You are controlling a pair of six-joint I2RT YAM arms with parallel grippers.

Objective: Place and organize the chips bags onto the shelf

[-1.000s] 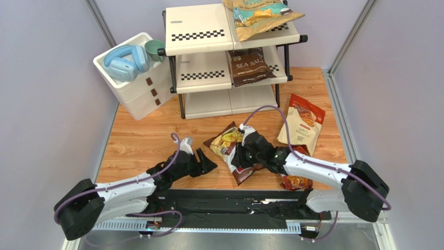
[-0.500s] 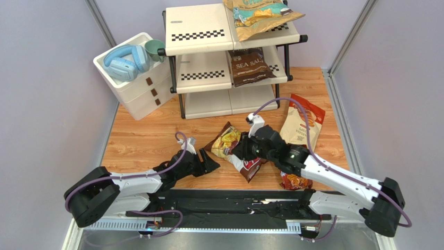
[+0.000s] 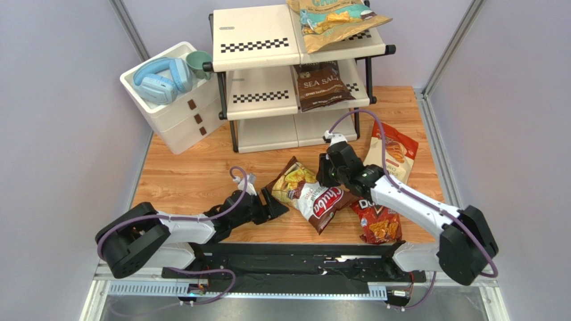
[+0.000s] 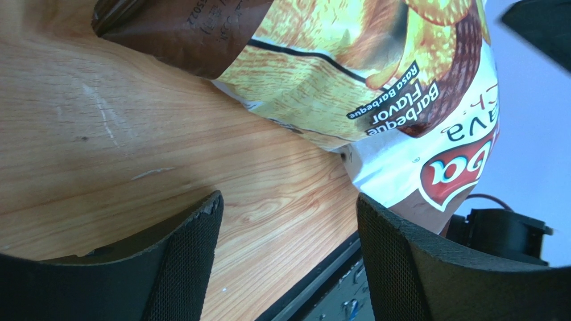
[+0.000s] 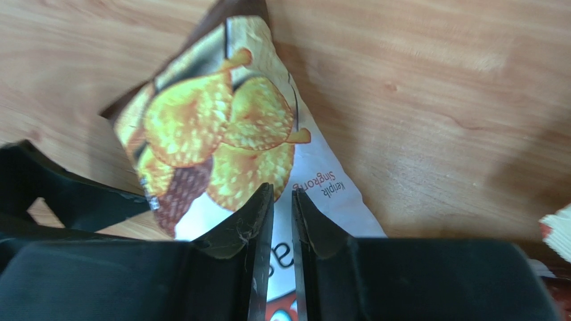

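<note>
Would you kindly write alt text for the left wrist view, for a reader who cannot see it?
The left gripper is open, its fingers framing wooden table with nothing between them. Just beyond lies the Chuba chips bag, printed with yellow chips and a barbecue flavour label.

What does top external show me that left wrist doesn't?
Only top external: the shelf holding the tan-and-teal bag and Sea Salt bag, the Doritos bag, the cream bag. Only left wrist: the Barbeque Flavor print, and nothing between the fingers of the left gripper. Both: the Chuba bag, that gripper, the table.
</note>
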